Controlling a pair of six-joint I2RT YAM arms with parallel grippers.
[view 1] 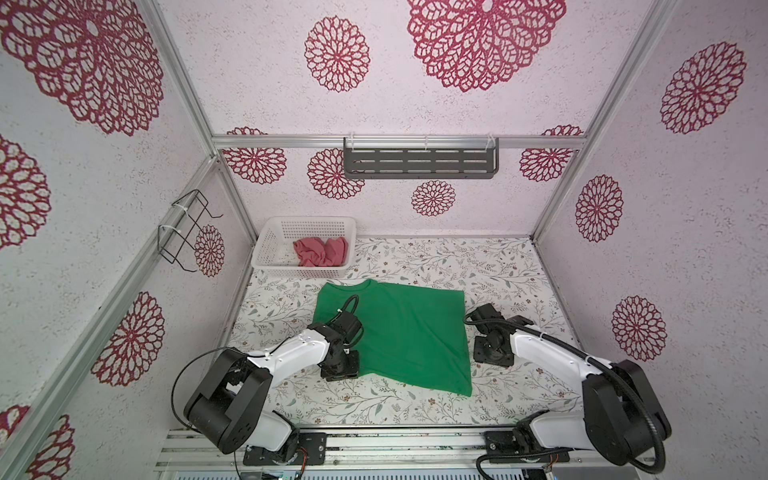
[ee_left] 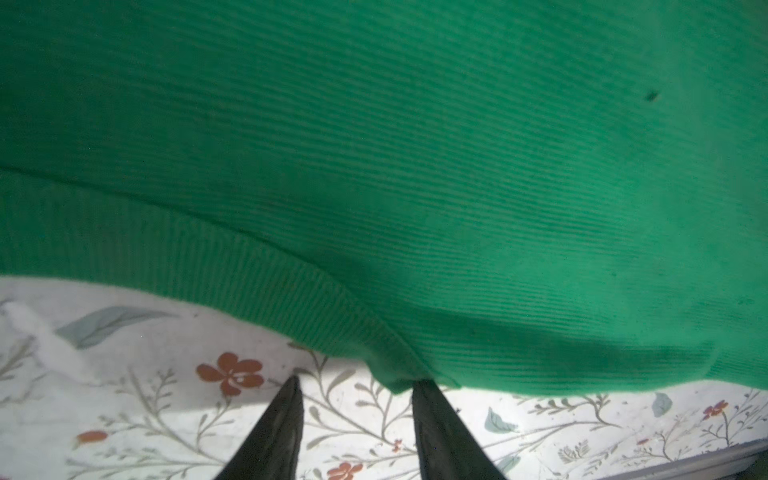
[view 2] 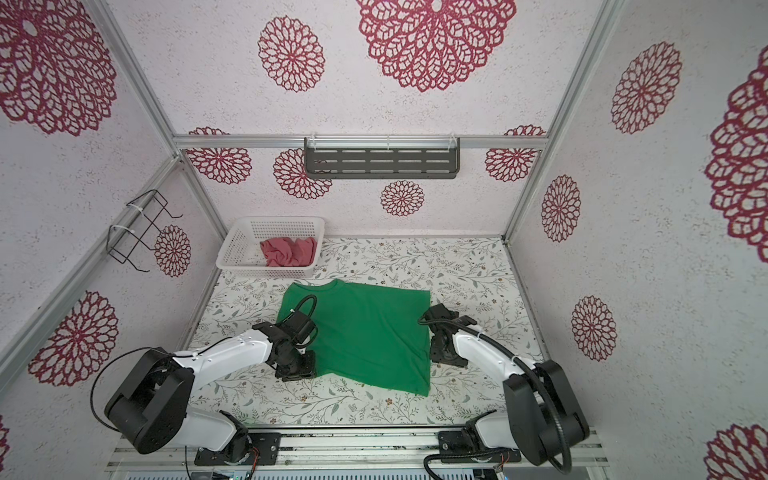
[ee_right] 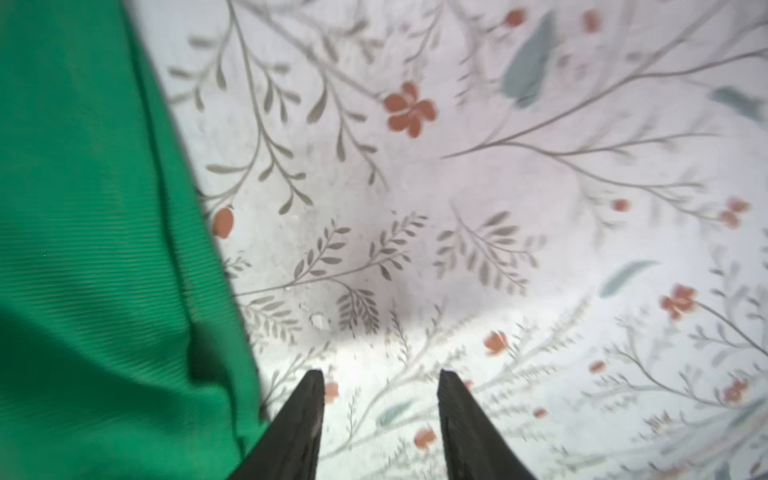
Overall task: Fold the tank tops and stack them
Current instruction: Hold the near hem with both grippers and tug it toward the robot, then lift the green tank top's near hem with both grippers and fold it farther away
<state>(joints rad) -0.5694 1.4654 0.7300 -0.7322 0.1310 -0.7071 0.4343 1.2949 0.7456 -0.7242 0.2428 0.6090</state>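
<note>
1. The green tank top (view 1: 399, 332) lay spread flat in the middle of the tabletop (view 1: 498, 266). Its neck end pointed to the far left corner. It looked almost square, so no long side stood out.
2. The rose-red tank top (view 1: 320, 251) sat bunched up in the white basket (view 1: 307, 226) at the far left corner.
3. The left fingers (ee_left: 282, 432) were at the green top's near left edge. They were about half open. The edge of the cloth just touched one tip, but nothing was pinched.
4. The right fingers (ee_right: 299, 436) were just beside the green top's right edge, over bare tabletop. They were about half open and held nothing.
5. Both arms were close to the green top, one on each side. The next fold likely needed each to pinch its own edge.
</note>
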